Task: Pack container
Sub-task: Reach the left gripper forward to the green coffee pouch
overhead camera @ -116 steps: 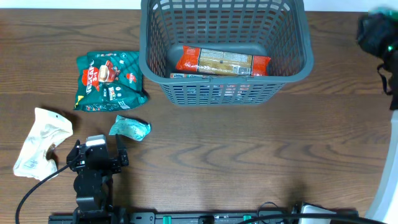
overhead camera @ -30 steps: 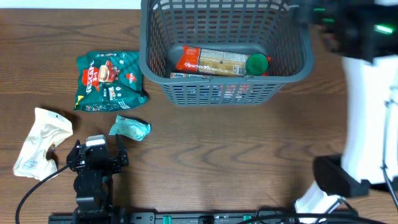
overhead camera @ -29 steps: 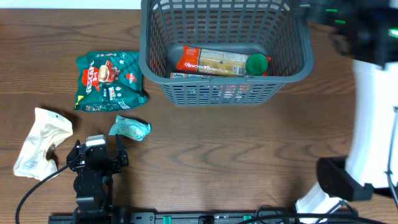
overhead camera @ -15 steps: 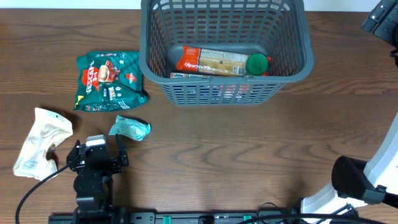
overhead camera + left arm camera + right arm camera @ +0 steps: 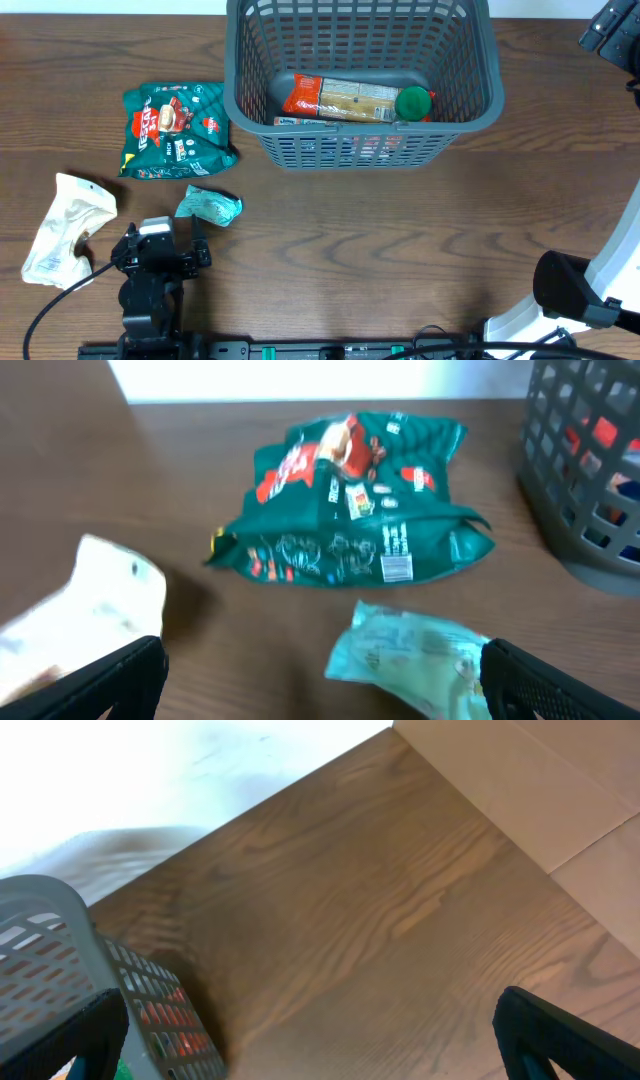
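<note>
- The large dark grey plastic basket with lattice sides (image 5: 352, 148) stands at the far middle of the brown wooden table (image 5: 400, 250). Its far rim is cut off by the top edge of the overhead view.
- Inside lie a long red-and-tan packet (image 5: 350, 98) and a round green item (image 5: 413, 103) at its right end. Another pack beneath them is mostly hidden, and its print is unreadable.
- Left of the basket, apart from it, lie a dark green snack bag (image 5: 177, 130), a small pale teal packet (image 5: 209, 205) and a crumpled white packet (image 5: 68, 228). In the left wrist view the white packet is blurred.
- The left gripper (image 5: 163, 240) sits low at the near edge, pointing toward the dark green snack bag, jaws spread wide and empty.
- The right gripper (image 5: 310, 1035) is raised beside the basket's right corner, mostly out of the overhead view, jaws fully apart and holding nothing.
</note>
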Controlling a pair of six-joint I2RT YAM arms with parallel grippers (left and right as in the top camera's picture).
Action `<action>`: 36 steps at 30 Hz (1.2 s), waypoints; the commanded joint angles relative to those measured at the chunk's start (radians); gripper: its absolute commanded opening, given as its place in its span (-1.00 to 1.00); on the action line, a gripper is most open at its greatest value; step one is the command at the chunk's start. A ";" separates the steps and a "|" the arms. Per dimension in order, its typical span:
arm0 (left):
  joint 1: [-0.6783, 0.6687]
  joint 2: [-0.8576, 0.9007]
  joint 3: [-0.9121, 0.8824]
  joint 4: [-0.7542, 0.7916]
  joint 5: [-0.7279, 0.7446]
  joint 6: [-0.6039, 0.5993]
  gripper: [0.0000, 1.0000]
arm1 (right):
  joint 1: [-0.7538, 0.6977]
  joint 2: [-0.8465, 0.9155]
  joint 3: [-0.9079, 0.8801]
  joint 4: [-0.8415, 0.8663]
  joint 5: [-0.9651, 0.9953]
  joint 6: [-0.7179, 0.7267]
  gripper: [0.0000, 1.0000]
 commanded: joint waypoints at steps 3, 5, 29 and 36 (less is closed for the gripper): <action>-0.003 0.166 0.167 -0.010 -0.029 -0.072 0.97 | -0.001 -0.002 0.000 -0.003 -0.003 0.017 0.98; -0.003 0.293 0.270 -0.014 -0.039 -0.056 0.97 | -0.001 -0.002 0.000 -0.004 -0.003 0.017 0.99; 0.029 1.290 1.248 -0.331 0.145 0.068 0.97 | -0.001 -0.001 0.000 -0.004 -0.003 0.017 0.99; 0.136 1.429 1.400 -0.446 0.158 0.010 0.97 | -0.001 -0.001 0.000 -0.004 -0.003 0.017 0.99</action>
